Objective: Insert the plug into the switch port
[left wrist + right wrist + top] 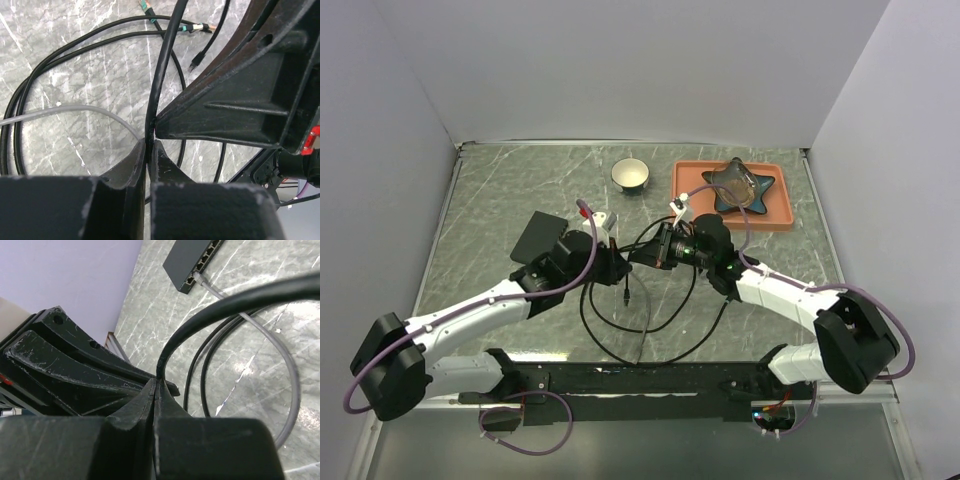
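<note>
The black switch (pixel 540 236) lies left of centre on the marble table; in the right wrist view the switch (pixel 192 261) shows its row of ports, with a thin grey cable (pixel 280 355) plugged into one. A black cable (pixel 620 330) loops over the table. My left gripper (pixel 619 262) (pixel 149 145) is shut on that black cable (pixel 162 70). My right gripper (pixel 655 250) (pixel 158 382) faces it tip to tip and is shut on the same black cable (pixel 210 310). A small black plug (pixel 194 63) at a cable end sits near the table, free of both grippers.
A white bowl (pixel 631 174) stands at the back. To its right an orange tray (pixel 782 212) holds a dark star-shaped dish (pixel 740 187). Two cable ends with green and copper tips (pixel 197 27) lie on the marble. Grey walls close the table on three sides.
</note>
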Robot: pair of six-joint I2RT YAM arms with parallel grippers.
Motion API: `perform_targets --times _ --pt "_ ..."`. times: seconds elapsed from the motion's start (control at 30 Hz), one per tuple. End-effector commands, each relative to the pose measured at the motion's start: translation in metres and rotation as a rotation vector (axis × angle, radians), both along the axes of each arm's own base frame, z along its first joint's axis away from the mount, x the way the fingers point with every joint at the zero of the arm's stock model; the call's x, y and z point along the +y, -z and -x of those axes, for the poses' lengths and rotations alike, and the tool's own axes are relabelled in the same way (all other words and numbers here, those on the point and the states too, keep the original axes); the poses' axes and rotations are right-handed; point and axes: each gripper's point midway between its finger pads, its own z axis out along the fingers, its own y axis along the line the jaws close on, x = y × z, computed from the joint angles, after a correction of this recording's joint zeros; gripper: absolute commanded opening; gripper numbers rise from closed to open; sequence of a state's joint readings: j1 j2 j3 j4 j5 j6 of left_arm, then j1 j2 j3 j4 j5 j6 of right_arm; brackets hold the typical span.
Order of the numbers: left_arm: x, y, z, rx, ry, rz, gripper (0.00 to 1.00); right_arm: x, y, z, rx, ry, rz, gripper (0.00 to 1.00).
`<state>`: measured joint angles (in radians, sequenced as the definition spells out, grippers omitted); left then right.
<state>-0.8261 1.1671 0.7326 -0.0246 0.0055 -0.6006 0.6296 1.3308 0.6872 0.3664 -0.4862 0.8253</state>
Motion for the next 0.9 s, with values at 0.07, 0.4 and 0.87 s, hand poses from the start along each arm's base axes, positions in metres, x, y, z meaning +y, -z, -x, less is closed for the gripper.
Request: perform_targets --times 0.07,0.4,0.87 --pt "-0.019 -0.045 0.016 -0.105 0.113 0.132 0.08 -0.006 -0.035 -0.020 -0.124 0.087 -0.039 0.00" --pt "-0.013 -0.050 0.006 -0.082 0.017 0.149 0.04 -0.008 -0.023 0.018 -0.211 -0.091 -0.043 0.54" --pt "-0.010 -0.065 0.009 -0.102 0.005 0.207 0.03 -0.012 -0.014 0.063 -0.292 -0.257 -0.135 0.61"
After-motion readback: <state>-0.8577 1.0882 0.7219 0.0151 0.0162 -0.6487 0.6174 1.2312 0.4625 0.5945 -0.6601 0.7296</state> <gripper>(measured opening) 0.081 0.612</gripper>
